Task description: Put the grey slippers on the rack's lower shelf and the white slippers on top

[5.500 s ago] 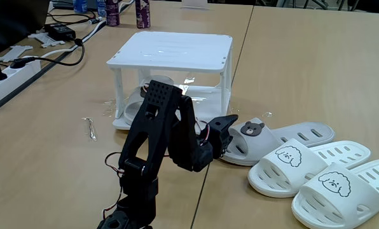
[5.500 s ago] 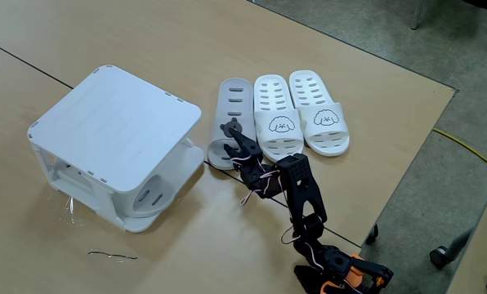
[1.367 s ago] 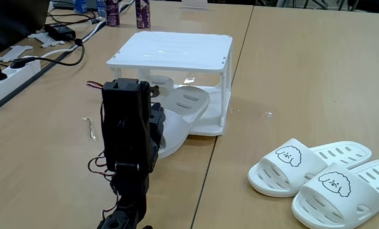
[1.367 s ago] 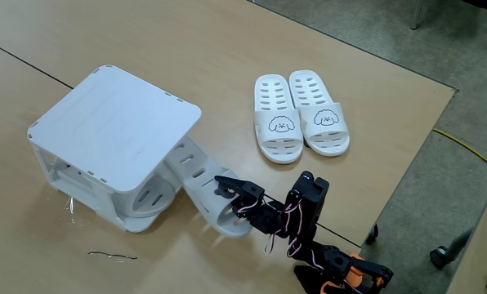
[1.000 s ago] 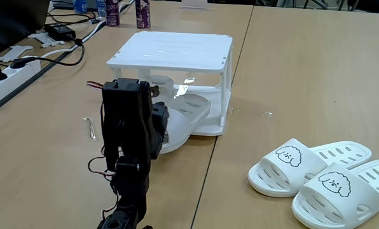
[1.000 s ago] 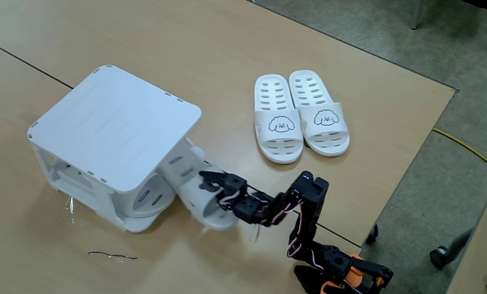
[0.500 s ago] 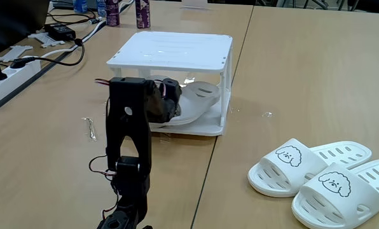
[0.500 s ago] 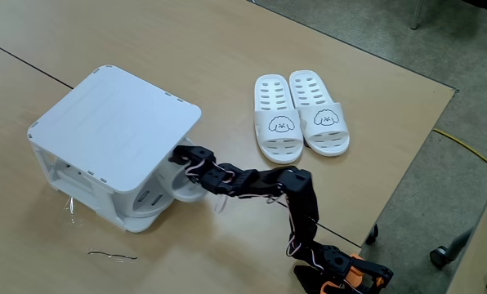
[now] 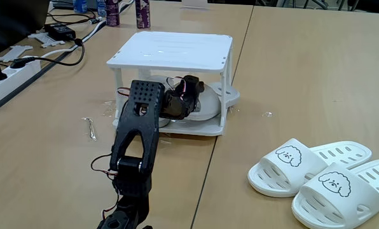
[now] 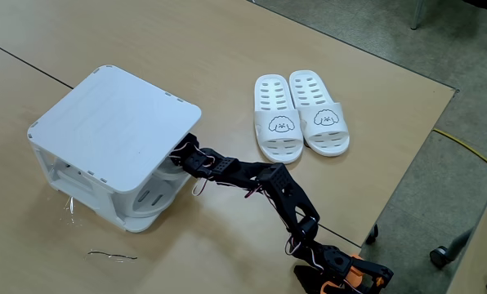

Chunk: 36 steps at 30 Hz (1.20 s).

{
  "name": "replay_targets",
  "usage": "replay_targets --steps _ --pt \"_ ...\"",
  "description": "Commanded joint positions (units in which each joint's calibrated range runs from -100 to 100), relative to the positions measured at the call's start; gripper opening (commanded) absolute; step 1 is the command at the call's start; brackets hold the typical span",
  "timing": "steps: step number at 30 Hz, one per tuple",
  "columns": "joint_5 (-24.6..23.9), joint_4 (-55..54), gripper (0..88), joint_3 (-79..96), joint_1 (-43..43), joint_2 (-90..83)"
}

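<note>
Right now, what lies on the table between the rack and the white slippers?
Bare tabletop in both fixed views: nothing lies between the rack and the white slippers.

We record the table [image 9: 304, 76] as a matt, light wood-grain laminate, smooth throughout. The rack [image 9: 177, 48] reads as white moulded plastic; its flat top carries glossy highlights, and the lower shelf [image 9: 205, 129] is glossier still. The white slippers [image 9: 316, 172], near the table's right edge in a fixed view, look like soft matt rubber or foam. The arm [image 9: 135, 152] is black plastic, its perforated cover matt. We note thin bare wire [image 9: 89, 127] on the table.
</note>
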Motion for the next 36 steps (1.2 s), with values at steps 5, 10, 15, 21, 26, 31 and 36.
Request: replay_targets --steps 5,10,15,21,26,31,36 --pt "0.4 -0.3 11.3 -4.7 0.1 -2.2" --pt "0.4 -0.4 35.4 1.9 1.0 -7.9" --pt "0.4 -0.8 35.4 22.3 3.8 -22.4" --pt "0.4 -0.9 35.4 40.2 5.8 -36.5" --pt "0.4 -0.9 35.4 53.7 6.0 -49.9" --pt "0.4 -1.1 9.1 74.1 8.2 -71.5" --pt "0.4 -15.1 0.8 92.9 5.5 -85.4"
